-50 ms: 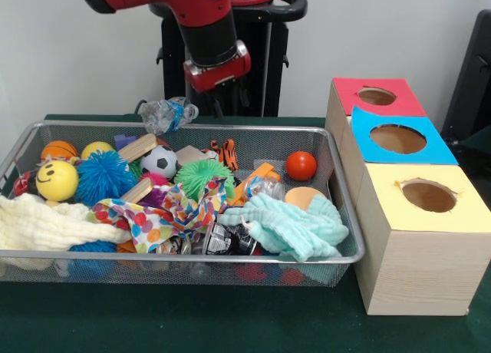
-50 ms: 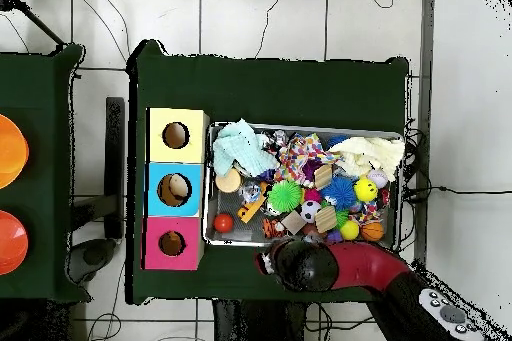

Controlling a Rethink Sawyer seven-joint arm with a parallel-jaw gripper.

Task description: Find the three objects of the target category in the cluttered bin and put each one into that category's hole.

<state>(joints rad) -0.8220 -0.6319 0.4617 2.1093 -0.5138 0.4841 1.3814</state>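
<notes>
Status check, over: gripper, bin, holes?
Gripper open and empty above bin's far rim. Three box holes unobstructed. Bin crowded with balls, cloths.

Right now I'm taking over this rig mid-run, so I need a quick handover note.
Gripper: hangs over the bin's robot-side rim; open.
Crumpled plastic bottle: at that rim beside the gripper; not held.
Bin: crowded with balls, cloths and blocks.
Red box, blue box, yellow box: lined up beside the bin.
Done: nothing confirmed. Left: all three drops.
</notes>
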